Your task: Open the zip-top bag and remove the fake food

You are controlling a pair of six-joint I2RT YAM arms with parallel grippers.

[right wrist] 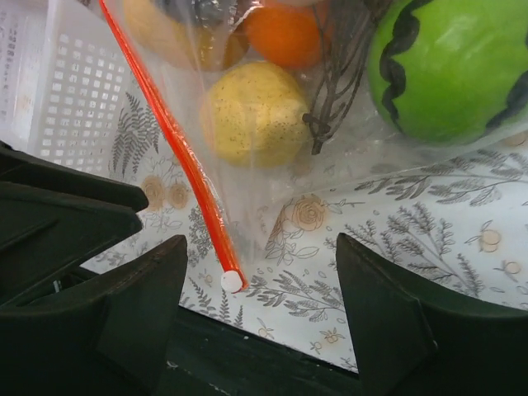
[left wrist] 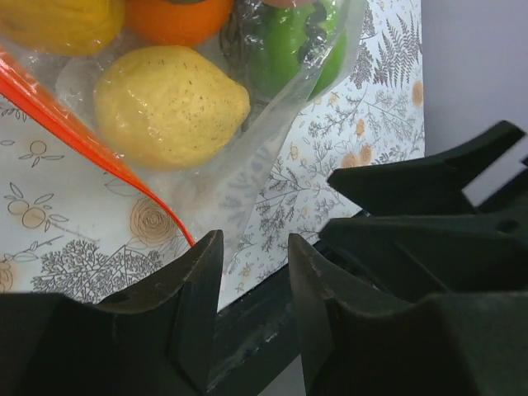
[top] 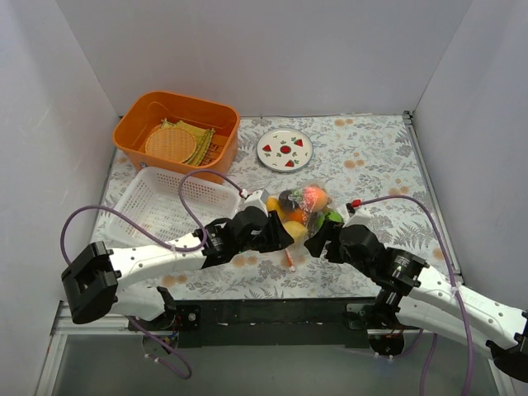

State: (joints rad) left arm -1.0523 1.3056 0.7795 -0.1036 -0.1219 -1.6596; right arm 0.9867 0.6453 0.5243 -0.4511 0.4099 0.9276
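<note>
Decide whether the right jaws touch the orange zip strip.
Apart. Right wrist view: zip strip ends between open jaws of the right gripper, tablecloth showing both sides.

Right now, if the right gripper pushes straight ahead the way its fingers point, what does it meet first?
Most likely the white-tipped end of the red-orange zip strip of the zip-top bag, in line between the open fingers of the right gripper. The lemon sits further in. Depth is unclear.

Top camera overhead, looking down; both wrist cameras close, sharing lemon [left wrist: 169,107].
</note>
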